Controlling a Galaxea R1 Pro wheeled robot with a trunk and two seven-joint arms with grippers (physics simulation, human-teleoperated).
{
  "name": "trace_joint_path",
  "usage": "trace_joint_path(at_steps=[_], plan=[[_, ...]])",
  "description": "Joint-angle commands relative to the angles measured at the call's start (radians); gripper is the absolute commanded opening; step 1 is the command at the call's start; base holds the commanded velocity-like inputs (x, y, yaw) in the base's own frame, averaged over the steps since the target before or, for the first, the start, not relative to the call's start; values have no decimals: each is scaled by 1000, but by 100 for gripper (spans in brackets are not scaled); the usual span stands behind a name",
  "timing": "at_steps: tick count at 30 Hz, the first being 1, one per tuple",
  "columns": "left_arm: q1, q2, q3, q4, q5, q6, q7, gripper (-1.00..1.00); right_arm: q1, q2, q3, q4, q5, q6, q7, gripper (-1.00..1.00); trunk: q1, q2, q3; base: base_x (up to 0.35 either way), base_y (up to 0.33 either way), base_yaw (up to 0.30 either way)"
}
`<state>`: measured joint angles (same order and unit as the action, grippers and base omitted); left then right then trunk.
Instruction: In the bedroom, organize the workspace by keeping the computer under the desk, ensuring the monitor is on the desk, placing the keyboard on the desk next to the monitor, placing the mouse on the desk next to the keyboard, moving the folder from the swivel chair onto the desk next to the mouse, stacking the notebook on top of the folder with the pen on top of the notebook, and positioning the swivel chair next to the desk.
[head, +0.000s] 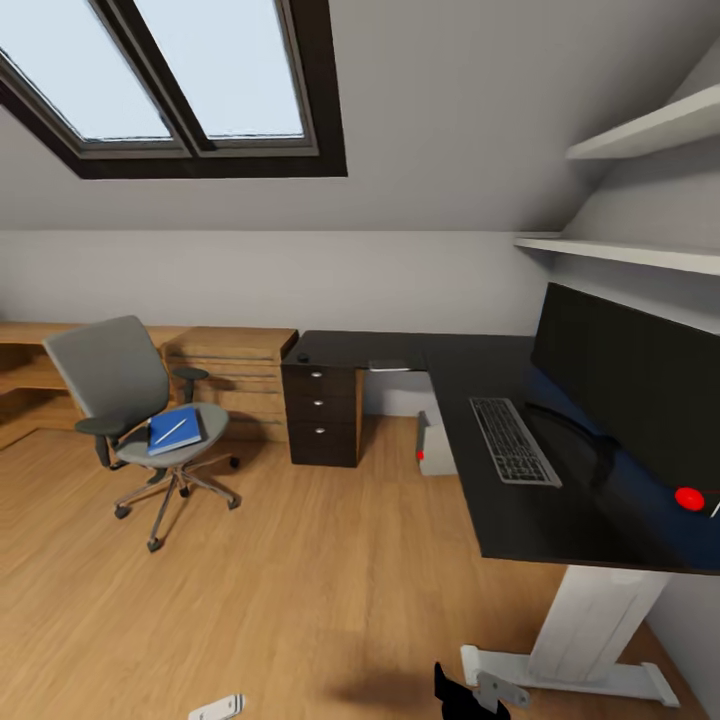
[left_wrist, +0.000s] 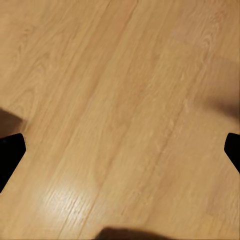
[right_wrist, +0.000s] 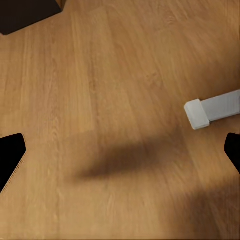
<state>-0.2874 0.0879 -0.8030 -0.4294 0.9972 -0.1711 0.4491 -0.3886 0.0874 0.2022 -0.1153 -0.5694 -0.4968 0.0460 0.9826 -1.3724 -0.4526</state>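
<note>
Left gripper and right gripper both spread apart, empty, wood floor beneath; counter's white foot near the right.

The head camera looks forward and down across the bedroom, the table at frame right, while both wrist cameras face close down on the wood floor, the right sharing the table's white foot.

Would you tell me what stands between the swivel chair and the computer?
In the head view, a dark drawer unit under the desk's end stands between the swivel chair and the computer.
</note>
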Motion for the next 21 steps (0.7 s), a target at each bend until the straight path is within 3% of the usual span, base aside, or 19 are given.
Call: trace_joint_path(at_steps=[1, 9, 21], plan=[[-1, 1, -8, -2, 11, -5, 5, 100, -1, 0, 5, 2, -11, -5, 5, 100, 0, -1, -1, 152, 299, 0], [-1, 2, -8, -1, 11, -8, 5, 100, -1, 0, 4, 2, -10, -6, 5, 100, 0, -1, -1, 227, 257, 0], [-1, 0, -11, 41, 10, -90, 5, 100, -1, -2, -5, -7, -24, -5, 3, 100, 0, -1, -1, 207, 245, 0]])
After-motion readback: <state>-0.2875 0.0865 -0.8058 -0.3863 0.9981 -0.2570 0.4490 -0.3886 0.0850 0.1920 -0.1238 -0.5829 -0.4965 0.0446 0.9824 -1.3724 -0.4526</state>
